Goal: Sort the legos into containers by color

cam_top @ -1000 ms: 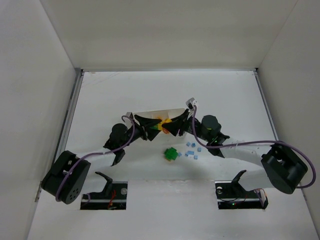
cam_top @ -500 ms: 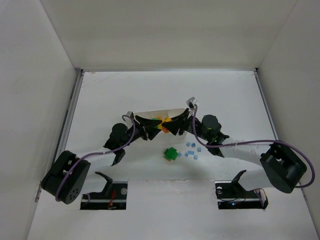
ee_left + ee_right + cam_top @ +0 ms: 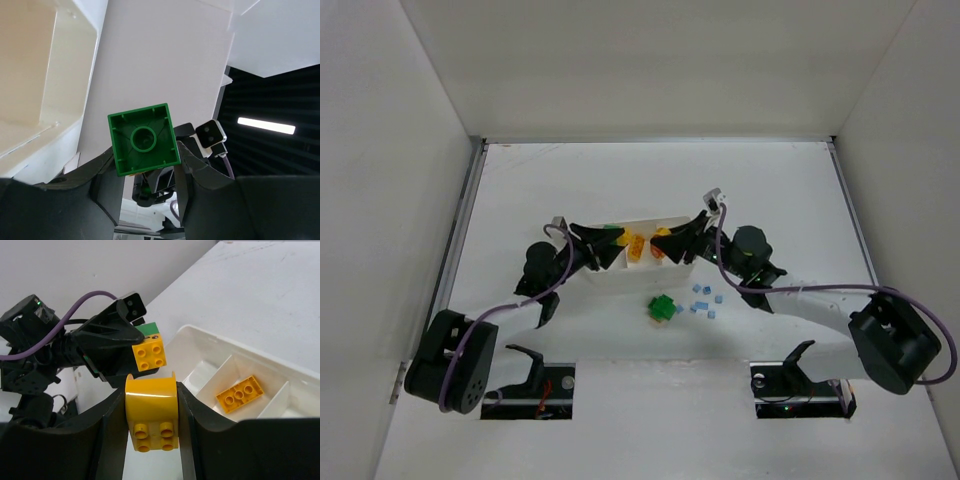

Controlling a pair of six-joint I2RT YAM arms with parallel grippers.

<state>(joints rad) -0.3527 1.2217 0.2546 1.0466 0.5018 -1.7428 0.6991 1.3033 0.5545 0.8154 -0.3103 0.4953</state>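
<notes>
The white tray (image 3: 630,276) lies mid-table between my two grippers. My left gripper (image 3: 603,247) is shut on a green brick (image 3: 144,145), which has a small yellow brick (image 3: 150,356) stuck on its far side. My right gripper (image 3: 672,245) is shut on a yellow curved brick (image 3: 151,415), held over the tray's right part. In the right wrist view a flat yellow brick (image 3: 240,394) lies in one compartment of the tray (image 3: 210,342). A second green brick (image 3: 663,308) and several tiny light-blue bricks (image 3: 705,298) lie on the table in front of the tray.
White walls enclose the table on the left, the right and at the back. The arm bases and two dark cut-outs (image 3: 530,385) sit at the near edge. The tray's compartment (image 3: 30,75) fills the upper left of the left wrist view.
The two grippers, close together over the tray before, have moved apart: left to the left, right to the right. More of the tray and its yellow bricks now shows.
</notes>
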